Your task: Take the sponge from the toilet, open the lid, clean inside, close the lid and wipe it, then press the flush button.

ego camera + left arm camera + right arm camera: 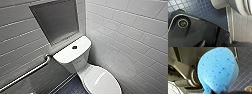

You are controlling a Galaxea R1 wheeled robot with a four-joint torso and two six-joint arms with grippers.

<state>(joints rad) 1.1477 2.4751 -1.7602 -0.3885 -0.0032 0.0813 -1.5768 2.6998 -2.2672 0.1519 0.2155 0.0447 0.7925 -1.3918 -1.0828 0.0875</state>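
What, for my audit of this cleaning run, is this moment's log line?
lid: closed | sponge: held in right gripper | flush button: nothing touching it

Toilet [75, 62] in the corner; flush button [74, 47] centred on the tank top, lid [102, 81] down in front, grab rail [25, 74] left, recess [56, 20] above.

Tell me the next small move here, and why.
Probably reach for the front edge of the lid to lift it: it lies shut on the toilet, and the sponge hangs close before the right wrist camera above the blue tiled floor, seemingly already picked up. If the inside was already cleaned, wiping the lid would come instead.
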